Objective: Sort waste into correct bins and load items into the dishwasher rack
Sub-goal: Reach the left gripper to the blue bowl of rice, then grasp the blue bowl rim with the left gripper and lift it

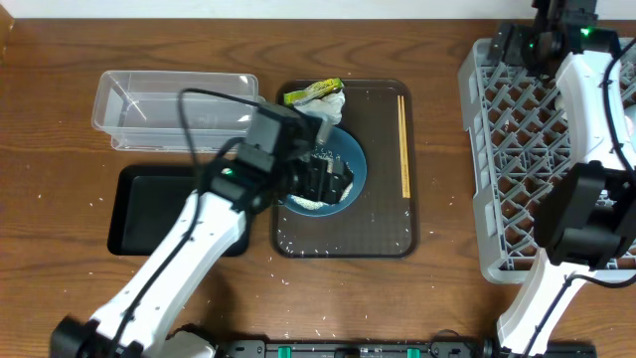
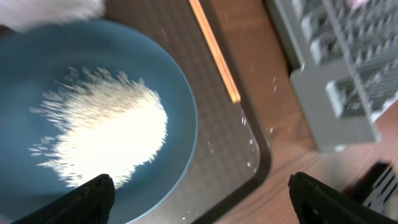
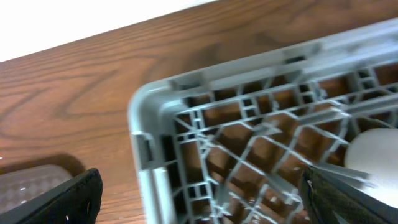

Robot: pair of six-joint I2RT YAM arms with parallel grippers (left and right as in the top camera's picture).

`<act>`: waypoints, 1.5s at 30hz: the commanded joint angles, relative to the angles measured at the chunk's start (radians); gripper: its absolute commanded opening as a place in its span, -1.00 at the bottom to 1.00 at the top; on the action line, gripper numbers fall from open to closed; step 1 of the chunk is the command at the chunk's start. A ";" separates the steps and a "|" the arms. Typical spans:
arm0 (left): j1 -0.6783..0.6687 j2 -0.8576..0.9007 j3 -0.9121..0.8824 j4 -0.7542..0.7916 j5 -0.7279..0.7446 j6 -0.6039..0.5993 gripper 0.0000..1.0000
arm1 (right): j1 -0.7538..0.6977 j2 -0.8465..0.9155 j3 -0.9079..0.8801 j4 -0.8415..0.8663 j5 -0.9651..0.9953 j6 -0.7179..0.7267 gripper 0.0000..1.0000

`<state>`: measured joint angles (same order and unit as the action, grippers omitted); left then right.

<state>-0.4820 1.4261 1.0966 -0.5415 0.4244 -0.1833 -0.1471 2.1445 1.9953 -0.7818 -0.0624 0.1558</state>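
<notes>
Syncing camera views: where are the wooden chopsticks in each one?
Overhead: wooden chopsticks along the brown tray's right edge.
Left wrist: wooden chopsticks at top centre, diagonal.
Right wrist: not in it.
Shared landmark: grey dishwasher rack, in all three.

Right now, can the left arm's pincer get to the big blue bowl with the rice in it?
Probably yes. The left pincer hangs open right over the blue bowl. Rice lies in the bowl, and nothing I can see blocks the way down to it.
</notes>
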 commanded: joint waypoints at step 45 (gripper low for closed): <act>-0.264 0.640 0.534 -0.221 -0.651 -0.369 0.65 | -0.016 -0.011 0.000 0.000 0.021 -0.015 0.99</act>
<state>-0.7116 2.0575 1.6157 -0.7616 -0.0856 -0.5320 -0.1654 2.1445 1.9953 -0.7818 -0.0509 0.1505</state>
